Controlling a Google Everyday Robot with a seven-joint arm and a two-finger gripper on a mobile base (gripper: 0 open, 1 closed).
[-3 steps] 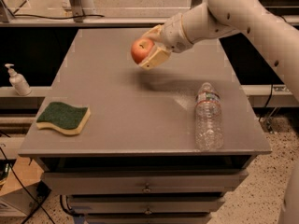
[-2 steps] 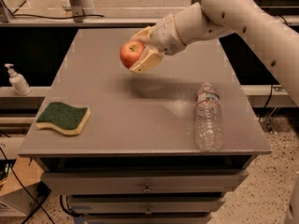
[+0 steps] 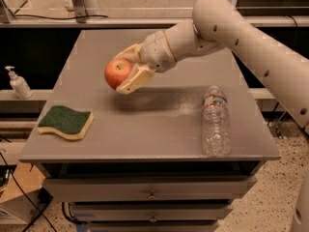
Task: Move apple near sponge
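Observation:
My gripper (image 3: 123,71) is shut on the red-orange apple (image 3: 117,72) and holds it in the air above the left-middle of the grey table (image 3: 159,124). The pale fingers (image 3: 134,79) clasp the apple from above and below on its right side. The sponge (image 3: 65,122), dark green on top with a pale yellow base, lies flat near the table's front left corner, below and to the left of the apple.
A clear plastic water bottle (image 3: 215,122) lies on its side at the table's right front. A soap dispenser (image 3: 18,82) stands on a shelf off the table's left edge. Drawers (image 3: 152,193) sit under the tabletop.
My arm has carried the apple leftward and toward the front of the table, closer to the sponge. The sponge and the bottle have not moved.

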